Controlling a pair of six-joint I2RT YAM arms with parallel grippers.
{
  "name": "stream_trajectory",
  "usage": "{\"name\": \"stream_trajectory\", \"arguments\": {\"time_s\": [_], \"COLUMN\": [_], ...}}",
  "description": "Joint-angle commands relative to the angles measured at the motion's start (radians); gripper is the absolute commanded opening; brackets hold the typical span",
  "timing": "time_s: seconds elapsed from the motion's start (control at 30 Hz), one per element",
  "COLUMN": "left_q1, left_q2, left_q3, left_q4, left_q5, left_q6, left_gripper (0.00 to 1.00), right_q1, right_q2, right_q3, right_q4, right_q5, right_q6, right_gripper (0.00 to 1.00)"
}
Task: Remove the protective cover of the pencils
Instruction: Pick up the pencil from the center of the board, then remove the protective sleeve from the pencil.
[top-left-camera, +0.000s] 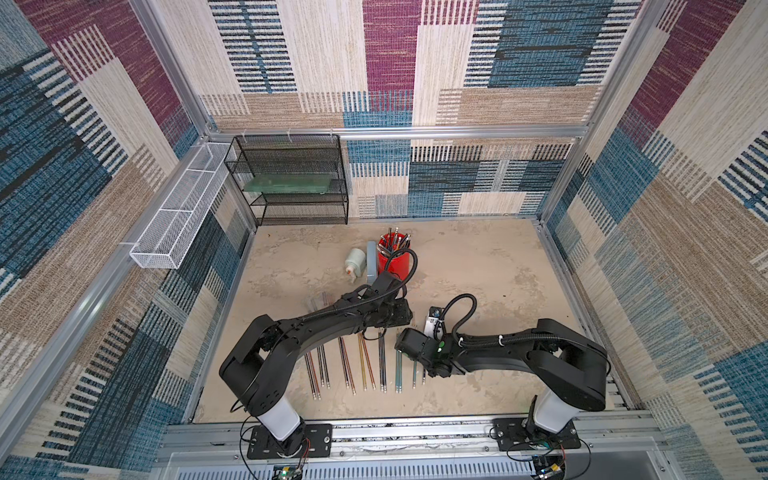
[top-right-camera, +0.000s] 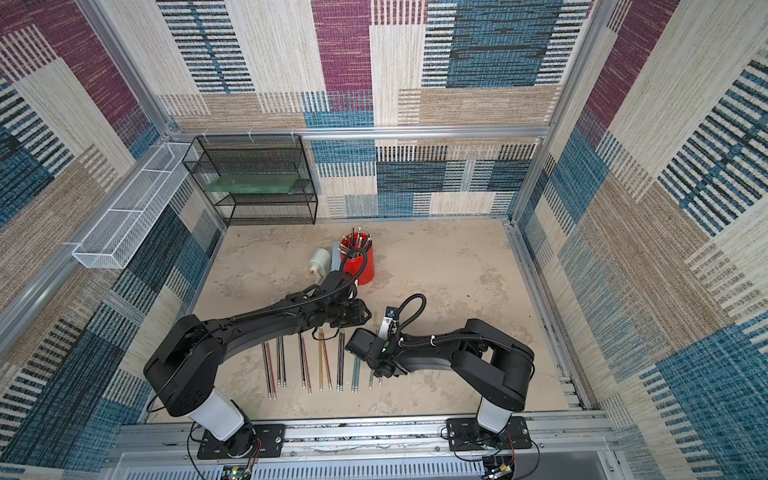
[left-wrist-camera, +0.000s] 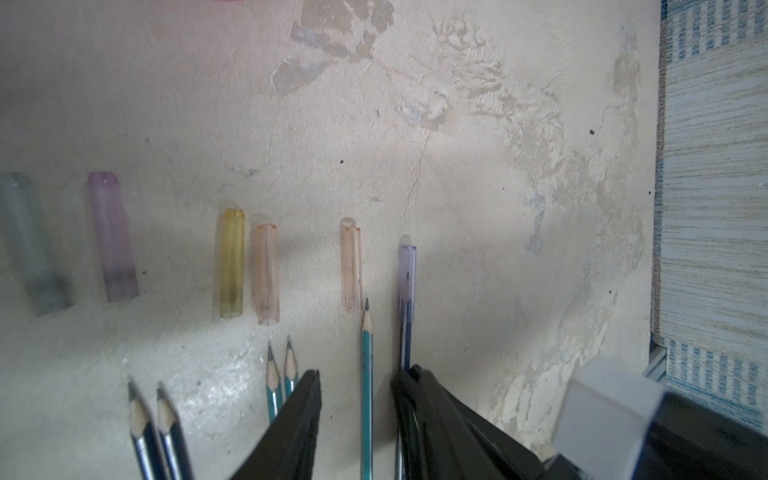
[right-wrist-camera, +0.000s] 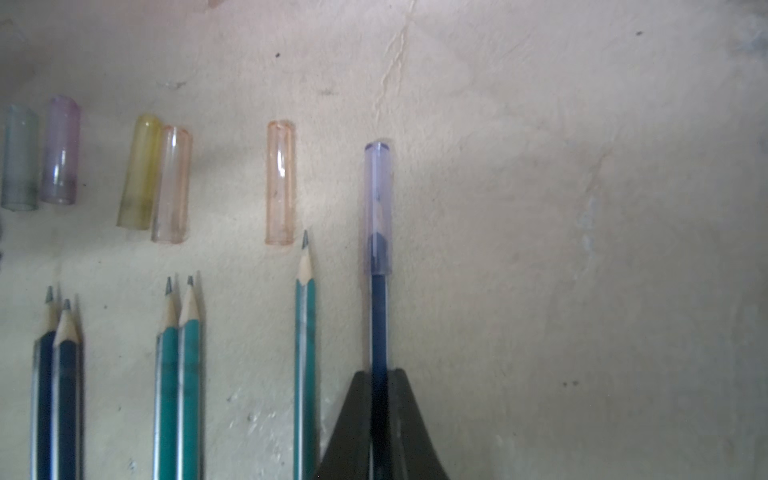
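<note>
The dark blue wooden pencil (right-wrist-camera: 379, 324), last in the row on the sandy table (right-wrist-camera: 582, 208), was clamped by the right gripper (right-wrist-camera: 379, 374), likely so its clear purple plastic cap (right-wrist-camera: 378, 187) could be pulled off. The left gripper (left-wrist-camera: 363, 374) was held with its jaws apart over a bare teal pencil (left-wrist-camera: 366, 340).

This is a robotics lab cell. An aluminium frame (top-left-camera: 399, 132) boxes in the tabletop (top-left-camera: 478, 266), and the walls (top-left-camera: 390, 50) are lined with patchwork carpet. The left arm (top-left-camera: 291, 332) and right arm (top-left-camera: 519, 357) are bolted to a rail (top-left-camera: 407, 434) along the front edge, with wiring exposed at their bases. The props are few: a mesh shelf (top-left-camera: 299, 212), a wire basket (top-left-camera: 178, 216), a red cup (top-left-camera: 384, 266) and pencils (top-left-camera: 382, 365) laid in a neat row.
</note>
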Motion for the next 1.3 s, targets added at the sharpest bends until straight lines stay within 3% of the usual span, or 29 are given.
{"name": "stream_trajectory", "arguments": {"time_s": [0.0,0.33,0.87,1.0,1.23,1.27], "left_q1": [0.000,-0.014,-0.028,-0.028,-0.028,-0.028], "left_q2": [-0.021,0.011,0.066,0.086,0.098,0.097], "left_q3": [-0.015,-0.034,-0.007,0.007,0.009,0.008], "left_q4": [0.048,0.214,0.234,0.233,0.247,0.253], "left_q5": [0.008,0.181,0.164,0.169,0.182,0.184], "left_q6": [-0.003,-0.029,-0.053,-0.055,-0.059,-0.061], "left_gripper": [0.42,0.43,0.48,0.42,0.23,0.17], "right_q1": [0.001,-0.009,-0.016,-0.017,-0.017,-0.017], "right_q2": [-0.025,-0.278,-0.395,-0.428,-0.440,-0.438], "right_q3": [-0.022,-0.176,-0.255,-0.275,-0.279,-0.279], "right_q4": [0.000,0.225,0.320,0.337,0.346,0.351], "right_q5": [-0.048,-0.084,-0.132,-0.133,-0.136,-0.139], "right_q6": [-0.008,-0.105,-0.143,-0.146,-0.148,-0.149], "right_gripper": [0.07,0.05,0.00,0.00,0.00,0.00]}}
